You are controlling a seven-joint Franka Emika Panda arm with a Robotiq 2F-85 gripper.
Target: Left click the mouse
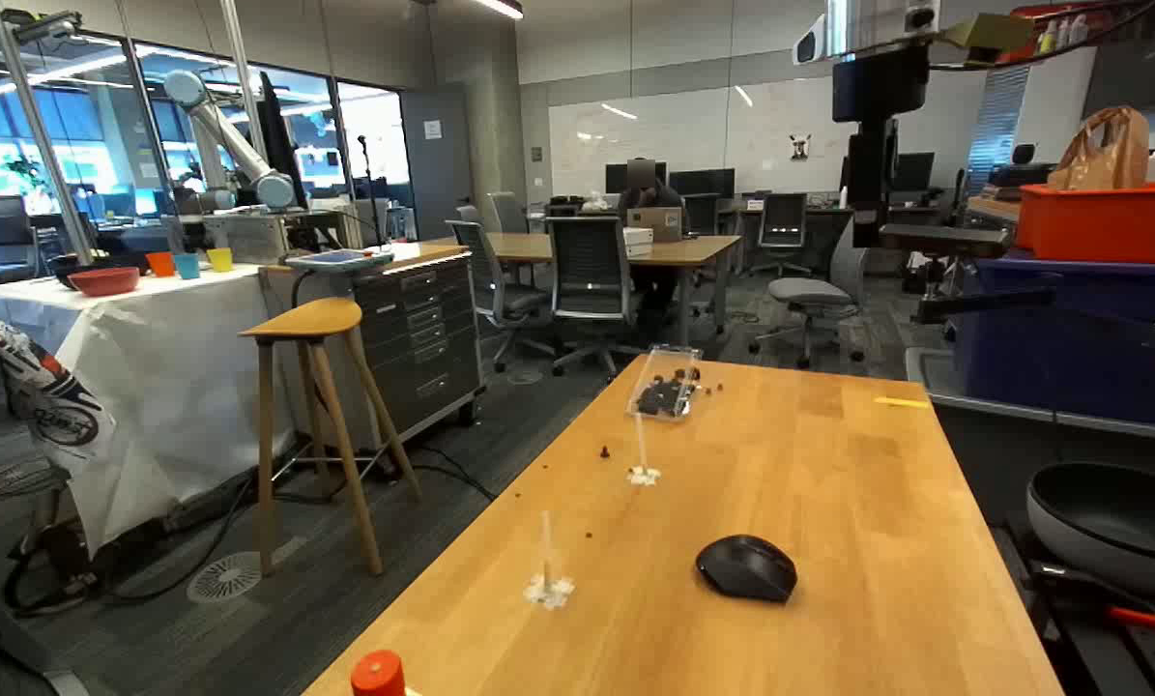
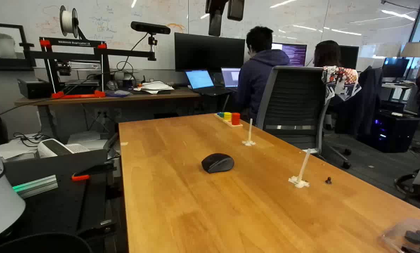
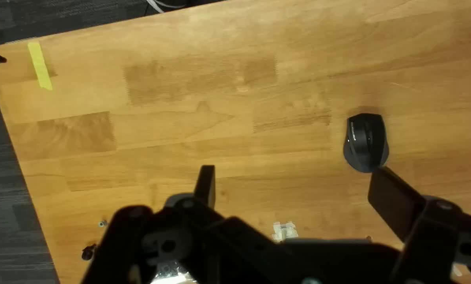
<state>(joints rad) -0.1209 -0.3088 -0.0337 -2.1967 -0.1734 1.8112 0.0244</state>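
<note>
The black mouse (image 1: 746, 567) sits upright on the wooden table and shows in both exterior views (image 2: 218, 163). In the wrist view the mouse (image 3: 365, 142) lies right of centre. My gripper (image 3: 293, 177) is open with nothing between its fingers. In the wrist view the tip of the right finger overlaps the lower edge of the mouse. In an exterior view the gripper (image 2: 225, 21) hangs high above the table, at the top edge, well apart from the mouse. In an exterior view the gripper (image 1: 867, 227) is seen side on.
Two thin white pegs (image 1: 644, 454) (image 1: 546, 561) stand taped to the wooden table (image 1: 828, 454). A clear box (image 1: 662, 387) of dark bits lies at one end, with loose bits around. A coloured ring toy (image 2: 231, 119) sits at an edge. A camera (image 1: 944, 239) is mounted beside the table.
</note>
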